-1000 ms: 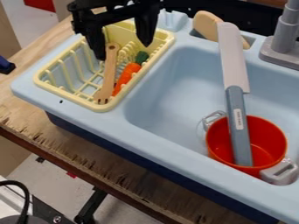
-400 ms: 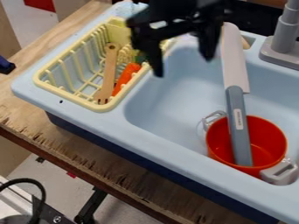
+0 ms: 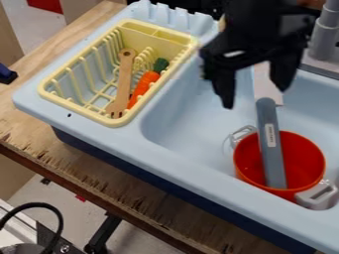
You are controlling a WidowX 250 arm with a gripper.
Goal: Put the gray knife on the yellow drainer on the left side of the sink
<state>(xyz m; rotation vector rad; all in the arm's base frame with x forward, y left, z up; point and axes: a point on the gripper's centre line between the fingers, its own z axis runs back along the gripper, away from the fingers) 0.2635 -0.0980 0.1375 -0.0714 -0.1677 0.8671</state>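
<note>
One knife point(image 3: 271, 144), gray handle down in the red pot point(image 3: 306, 156), pale blade up toward the far side of the sink point(image 3: 179, 119). Handle crosses the pot's far rim at a slant. Upper blade partly hidden by the gripper point(image 3: 256, 96).

Gripper hangs over the far part of the basin, black fingers apart, blade seen in the gap between them. Nothing clamped. Contact with the blade: can't tell.

Knife is not in the drainer; it's in the basin area, well apart from it, to the right in view. Pot sits in the basin, near side, right in view, one gray handle point(image 3: 316, 195) toward the near right, another light one at its upper left.

Yellow drainer point(image 3: 79, 110) on the left of the sink unit, holding a wooden utensil point(image 3: 124, 79) and a carrot point(image 3: 142, 87). Utensil lies lengthwise, slotted end near the near rim. Carrot just beside it on the right, dark green top toward the far side.

Sink unit light blue, dark blue below, on a wood counter point(image 3: 99, 168) with a chipped near edge. Gray faucet point(image 3: 326, 39) at far right. Black cable point(image 3: 59, 218) curves at lower left.
</note>
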